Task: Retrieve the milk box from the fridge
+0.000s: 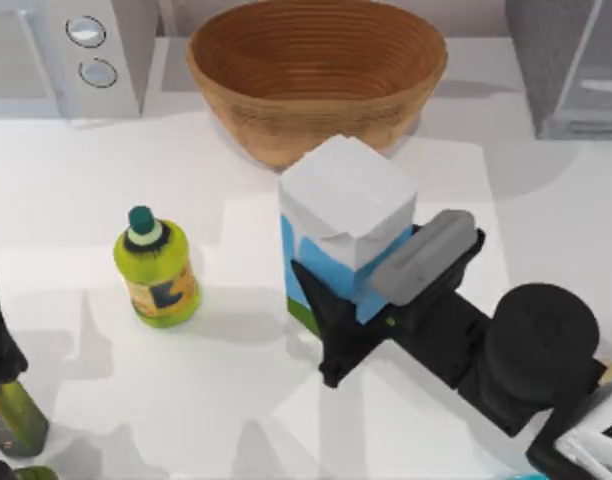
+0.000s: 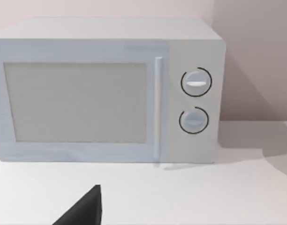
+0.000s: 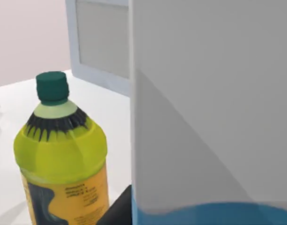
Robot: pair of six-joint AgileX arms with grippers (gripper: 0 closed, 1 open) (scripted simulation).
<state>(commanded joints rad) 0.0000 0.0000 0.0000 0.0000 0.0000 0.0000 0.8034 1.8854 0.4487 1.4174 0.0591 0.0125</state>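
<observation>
Milk box [image 1: 346, 215] in right hand [image 1: 371, 300], wrist view adds bottle [image 3: 61, 154]

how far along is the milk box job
Done: the milk box is out of the fridge, held upright above the table in front of the bowl. In hand: the right gripper has a finger on each side of its lower part. Left: apparently lower it onto the table, release and retreat. The left arm sits parked at the table's left edge.
</observation>
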